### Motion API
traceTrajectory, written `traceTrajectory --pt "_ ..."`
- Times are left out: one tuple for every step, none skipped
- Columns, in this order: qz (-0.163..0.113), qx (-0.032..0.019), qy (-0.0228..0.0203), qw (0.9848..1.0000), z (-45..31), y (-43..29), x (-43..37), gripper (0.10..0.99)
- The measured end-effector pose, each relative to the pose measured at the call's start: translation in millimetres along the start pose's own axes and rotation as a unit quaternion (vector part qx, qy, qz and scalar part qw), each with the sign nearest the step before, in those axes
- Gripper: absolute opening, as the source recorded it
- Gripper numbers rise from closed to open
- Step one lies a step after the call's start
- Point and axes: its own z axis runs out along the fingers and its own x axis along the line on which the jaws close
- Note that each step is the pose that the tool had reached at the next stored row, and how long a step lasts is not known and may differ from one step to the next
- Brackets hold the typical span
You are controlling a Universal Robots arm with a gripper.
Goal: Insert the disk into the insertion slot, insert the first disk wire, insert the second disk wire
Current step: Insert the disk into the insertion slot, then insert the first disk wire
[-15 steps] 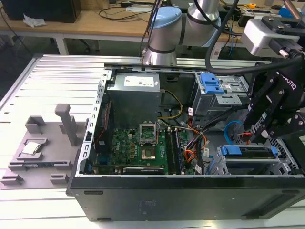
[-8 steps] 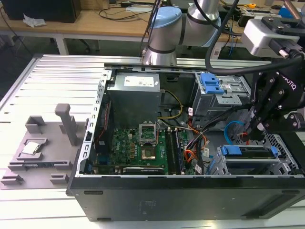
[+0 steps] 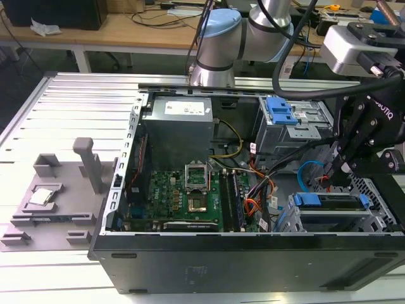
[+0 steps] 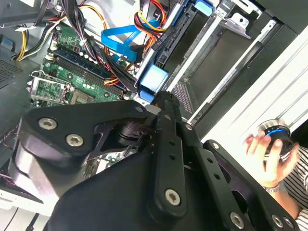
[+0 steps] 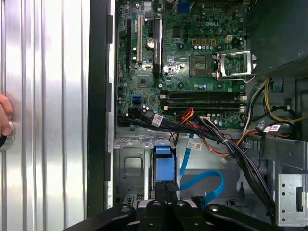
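Disk (image 3: 332,202) in insertion slot (image 3: 378,216), jaws closed at its blue tab (image 5: 163,161)

Tool (image 4: 161,96) tip at the blue end tab of the disk (image 4: 154,79); second disk wire (image 4: 118,38) loops beyond

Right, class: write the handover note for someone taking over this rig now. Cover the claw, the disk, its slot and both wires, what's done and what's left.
Claw: shut, nothing visibly held, tips at the disk's blue end tab.
Disk: lying in the insertion slot of the perforated cage; looks seated.
First disk wire: red-orange bundle by the motherboard edge, not seen plugged into the disk.
Second disk wire: light blue loop on the case floor beside the cage, apparently loose.
Done: disk insertion, apparently. Left: both wires.
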Motion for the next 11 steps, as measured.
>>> traceTrajectory --pt "0.000 0.0000 0.0000 1.0000 0.0 0.0 0.0 0.106" --pt "0.000 0.0000 0.0000 1.0000 0.0 0.0 0.0 0.106" --pt "0.000 0.0000 0.0000 1.0000 0.0 0.0 0.0 0.106" --pt "0.000 0.0000 0.0000 1.0000 0.1 0.0 0.0 0.106" --pt "0.000 0.0000 0.0000 1.0000 0.1 -0.1 0.0 0.106" --pt "0.000 0.0000 -0.0001 1.0000 0.2 -0.8 0.0 0.106" --pt "0.000 -0.0001 -0.0001 1.0000 0.0 -5.0 -0.1 0.106" --pt "0.000 -0.0007 -0.0001 1.0000 0.1 -14.5 -0.4 0.106" --pt "0.000 -0.0013 -0.0001 1.0000 0.7 -20.4 -1.3 0.106" --pt "0.000 -0.0019 0.0000 1.0000 1.8 -26.3 -2.5 0.106" --pt "0.000 -0.0025 0.0000 1.0000 3.1 -32.0 -3.9 0.106"
